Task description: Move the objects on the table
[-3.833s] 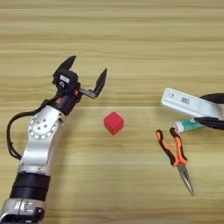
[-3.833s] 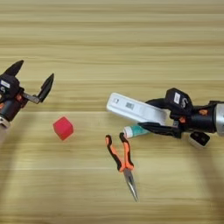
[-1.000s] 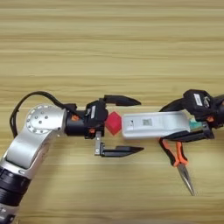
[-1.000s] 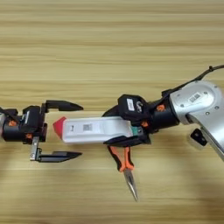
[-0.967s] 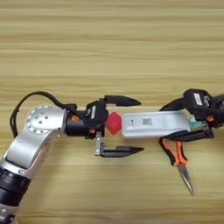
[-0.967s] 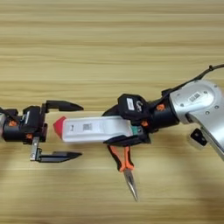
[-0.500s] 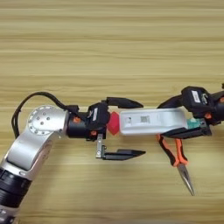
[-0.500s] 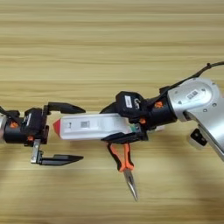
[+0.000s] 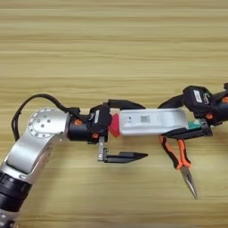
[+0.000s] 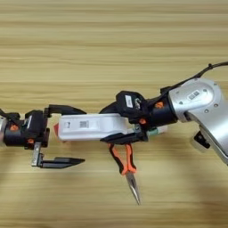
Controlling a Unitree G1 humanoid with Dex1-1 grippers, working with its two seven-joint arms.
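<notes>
Mid-bench, the right gripper (image 10: 127, 122) clamps one end of the white device (image 9: 151, 121), its long axis running left-right, free end well above the red cube (image 9: 114, 126). The left gripper (image 9: 122, 131), jaws spread, brackets that free end. Advance slowly and level. Orange pliers (image 9: 180, 159) lie just beside.

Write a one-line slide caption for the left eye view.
Right gripper holds white device above red cube, free end inside the open left gripper.
</notes>
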